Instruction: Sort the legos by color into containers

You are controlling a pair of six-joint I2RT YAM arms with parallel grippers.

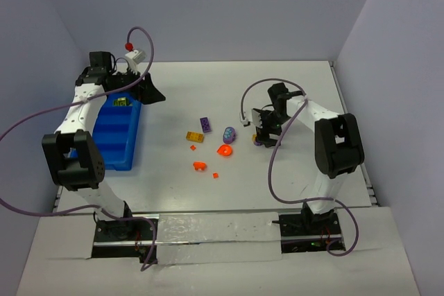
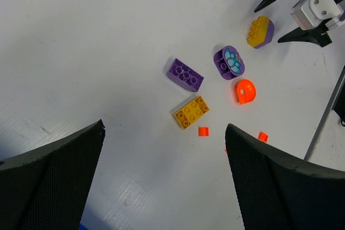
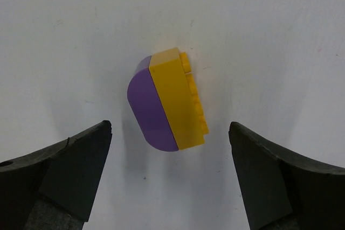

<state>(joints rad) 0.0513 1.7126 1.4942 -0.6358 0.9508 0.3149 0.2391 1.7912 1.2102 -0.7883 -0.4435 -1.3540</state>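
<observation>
The blue tray (image 1: 111, 161) lies at the left, with an olive-green bit (image 1: 122, 102) in its far compartment. My left gripper (image 1: 150, 92) hovers by the tray's far end, open and empty (image 2: 165, 129). On the table's middle lie a purple brick (image 2: 184, 74), a yellow brick (image 2: 191, 112), a purple rounded piece with a flower (image 2: 229, 62), an orange ring piece (image 2: 245, 91) and small orange bits (image 2: 203, 131). My right gripper (image 1: 261, 132) is open (image 3: 170, 127), just short of a purple-and-yellow brick (image 3: 166, 102) lying on the table.
Another orange piece (image 1: 200, 166) lies nearer the front. Grey walls close off the back and both sides. Purple cables (image 1: 244, 102) loop off both arms, one over the table by the right arm.
</observation>
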